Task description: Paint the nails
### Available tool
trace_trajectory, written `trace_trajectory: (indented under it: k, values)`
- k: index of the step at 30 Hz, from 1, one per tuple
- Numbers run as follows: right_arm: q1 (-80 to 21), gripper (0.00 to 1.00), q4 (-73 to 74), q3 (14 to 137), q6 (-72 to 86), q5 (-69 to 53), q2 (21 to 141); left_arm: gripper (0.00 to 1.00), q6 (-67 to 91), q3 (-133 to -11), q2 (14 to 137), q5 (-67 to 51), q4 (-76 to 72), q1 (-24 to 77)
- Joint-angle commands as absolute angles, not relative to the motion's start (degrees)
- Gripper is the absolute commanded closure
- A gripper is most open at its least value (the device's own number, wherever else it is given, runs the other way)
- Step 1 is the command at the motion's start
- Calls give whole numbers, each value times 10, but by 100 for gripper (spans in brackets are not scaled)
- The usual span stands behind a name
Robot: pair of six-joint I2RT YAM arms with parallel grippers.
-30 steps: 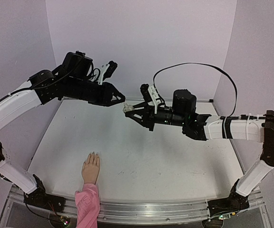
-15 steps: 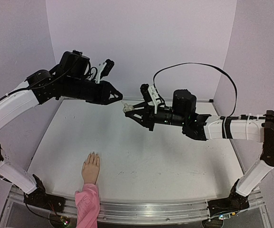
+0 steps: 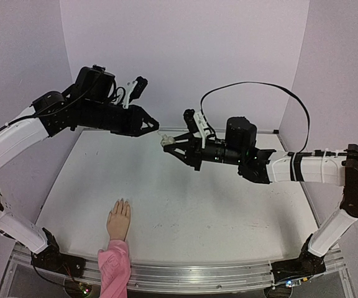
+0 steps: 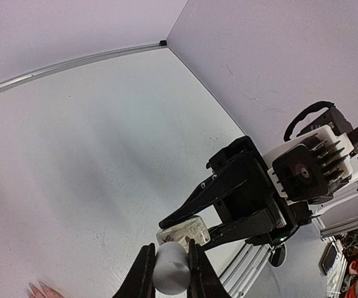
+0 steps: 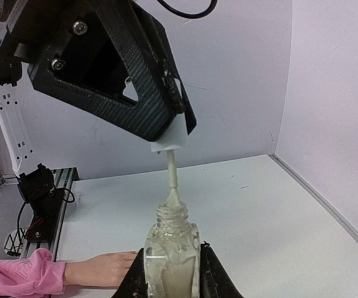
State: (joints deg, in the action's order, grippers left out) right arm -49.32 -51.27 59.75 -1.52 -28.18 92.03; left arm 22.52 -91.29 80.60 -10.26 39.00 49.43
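My right gripper [image 3: 169, 144] is shut on a small clear polish bottle [image 5: 171, 254], held in the air over the back of the table; the bottle also shows in the left wrist view [image 4: 182, 234]. My left gripper [image 3: 155, 126] is shut on the white cap [image 4: 170, 268], whose brush stem [image 5: 171, 179] still reaches into the bottle neck. The mannequin hand [image 3: 119, 220] with a pink sleeve [image 3: 114, 268] lies flat at the front left of the table, well below both grippers. It shows in the right wrist view [image 5: 98, 270]. Its nails are small but can be made out.
The white table [image 3: 229, 205] is walled by pale purple panels at the back and sides. A metal rail [image 3: 197, 273] runs along the near edge by the arm bases. A black cable [image 3: 253, 87] loops above the right arm.
My left gripper has drawn back a little up and to the left, lifting the cap and brush partly out of the bottle. The right gripper and the mannequin hand have not moved.
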Motion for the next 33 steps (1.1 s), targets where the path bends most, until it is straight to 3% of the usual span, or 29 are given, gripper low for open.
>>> trace_trajectory:
  k: [1, 8, 18, 25, 33]
  values:
    - [-498, 100, -568, 606, -15, -278, 910, 100, 221, -908, 772, -89, 373, 489]
    - [-497, 100, -585, 574, -19, -243, 879, 100, 190, -856, 724, -147, 372, 436]
    - [-456, 100, -557, 548, -42, -281, 832, 100, -62, -722, 643, -322, 450, 308]
    - [-429, 100, -535, 543, -100, -303, 809, 100, -140, -652, 661, -437, 463, 212]
    - [-371, 100, -521, 566, -91, -370, 842, 100, -165, -625, 720, -444, 474, 199]
